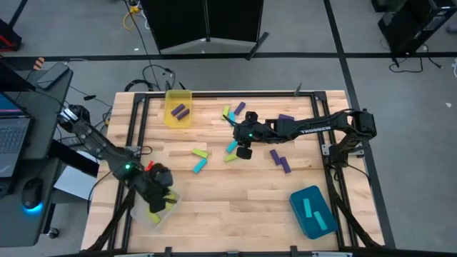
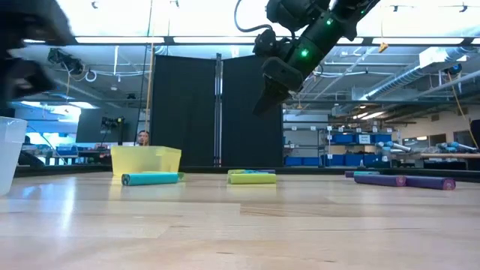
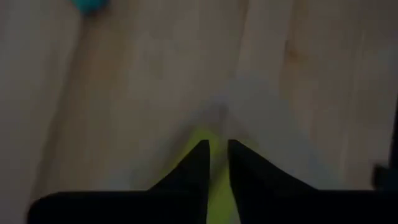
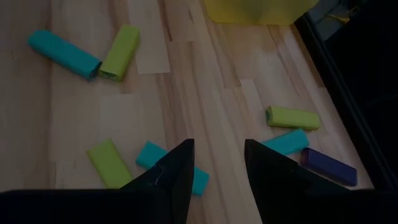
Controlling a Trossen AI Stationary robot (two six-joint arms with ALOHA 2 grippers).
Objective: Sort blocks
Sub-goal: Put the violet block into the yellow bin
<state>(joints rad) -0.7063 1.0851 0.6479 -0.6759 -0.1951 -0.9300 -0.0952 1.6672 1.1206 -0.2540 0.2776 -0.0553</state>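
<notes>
Left fingers (image 3: 216, 163), nearly together, straddle a yellow-green block (image 3: 219, 186) over the clear bin (image 1: 166, 207) at the tabletop's (image 1: 235, 214) 7 o'clock corner; whether they hold the block cannot be told. Right fingers (image 4: 219, 163) hang parted and empty above centre. Below lie small rectangular bars: a cyan block (image 4: 169, 164) and a yellow-green bar (image 4: 109, 163) flat, long axes diagonal. Two purple bars (image 1: 280, 160) lie toward 3 o'clock. Yellow bin (image 1: 178, 108) at 11 o'clock holds two purple blocks (image 1: 180, 112).
</notes>
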